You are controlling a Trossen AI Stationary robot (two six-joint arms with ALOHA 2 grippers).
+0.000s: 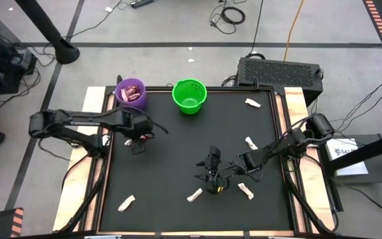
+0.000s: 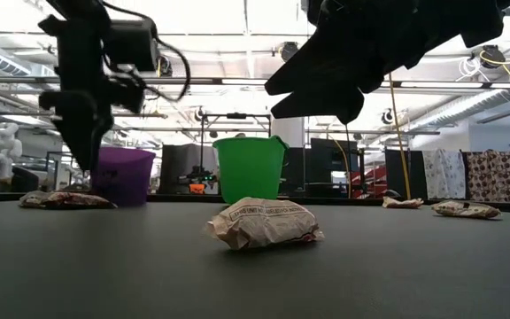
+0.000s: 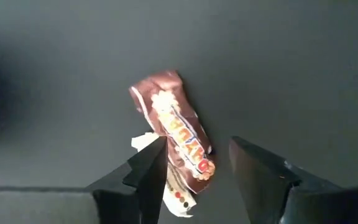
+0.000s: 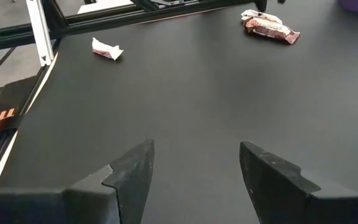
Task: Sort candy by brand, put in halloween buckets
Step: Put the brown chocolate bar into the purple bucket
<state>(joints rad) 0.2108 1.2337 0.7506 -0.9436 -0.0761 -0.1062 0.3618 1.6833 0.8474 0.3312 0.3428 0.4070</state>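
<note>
left gripper [image 3: 194, 165] fingers spread over a pink-red candy [image 3: 178, 127], partly hiding it; right gripper [image 4: 194, 163] apparently open, empty.

We read this as a robotics lab or industrial workspace: bare concrete floor [image 1: 178, 26] with tape lines and loose cables [image 1: 231, 13], open ceiling with strip lights and pipes [image 2: 237, 35], a black electronics box [image 1: 280, 70] behind the matted counter [image 1: 178, 166], monitors in the background.
</note>
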